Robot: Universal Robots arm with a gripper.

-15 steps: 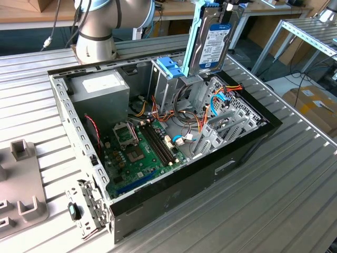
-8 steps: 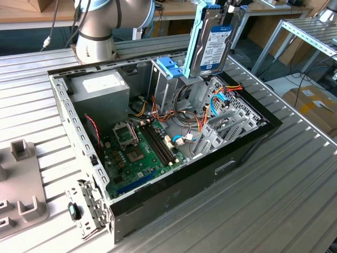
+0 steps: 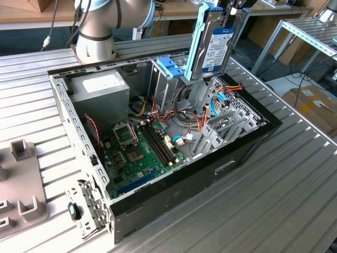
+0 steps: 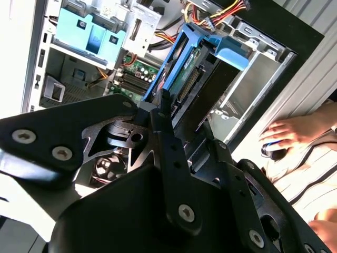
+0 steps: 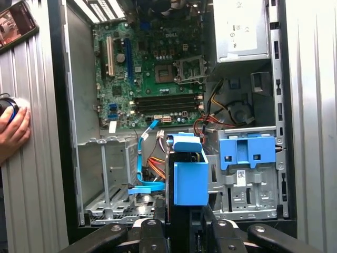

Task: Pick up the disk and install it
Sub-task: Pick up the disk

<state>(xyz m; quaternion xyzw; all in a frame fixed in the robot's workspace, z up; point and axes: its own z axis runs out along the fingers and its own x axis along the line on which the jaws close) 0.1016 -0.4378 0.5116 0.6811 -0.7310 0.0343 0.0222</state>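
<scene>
The disk (image 3: 213,45) is held upright, clamped by the gripper (image 5: 184,234), raised clear above the open case (image 3: 174,195) rim, just beside the blue-topped drive cage (image 3: 169,67). An open bay (image 5: 105,174) is seen below.

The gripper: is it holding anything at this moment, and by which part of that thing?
Yes. The gripper holds the disk, clamped at its upper end; the disk hangs upright above the open computer case.

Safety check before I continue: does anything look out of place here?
The disk hangs on edge in the gripper above the open case, not in a bay. A person's hand lies close beside the case, near the arm's work.
</scene>
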